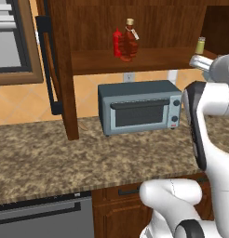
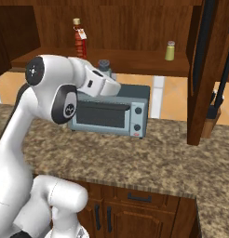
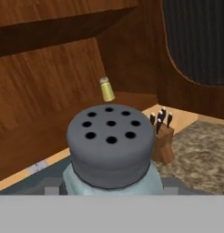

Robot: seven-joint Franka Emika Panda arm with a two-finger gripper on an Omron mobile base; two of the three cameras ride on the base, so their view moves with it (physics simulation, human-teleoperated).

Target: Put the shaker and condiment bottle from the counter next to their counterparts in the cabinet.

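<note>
My gripper [image 2: 106,72] is shut on the shaker [image 3: 109,150], a pale blue-grey one whose grey perforated cap [image 2: 104,63] pokes up over the hand, above the toaster oven. The fingers show around the shaker's base in the hand view. On the cabinet [image 1: 65,69] shelf the condiment bottle [image 1: 129,42] stands upright, touching or nearly touching the slim red squeeze bottle [image 1: 117,43]; the same bottle [image 2: 79,39] appears in the right base view. The yellow-green shaker [image 3: 105,88] [image 2: 170,50] stands further right on the shelf, ahead of my hand.
A grey-blue toaster oven [image 1: 139,107] sits on the granite counter [image 1: 65,158] under the shelf. The open cabinet door with its black bar handle [image 2: 218,69] hangs at the right, and a knife block [image 3: 161,141] stands below it.
</note>
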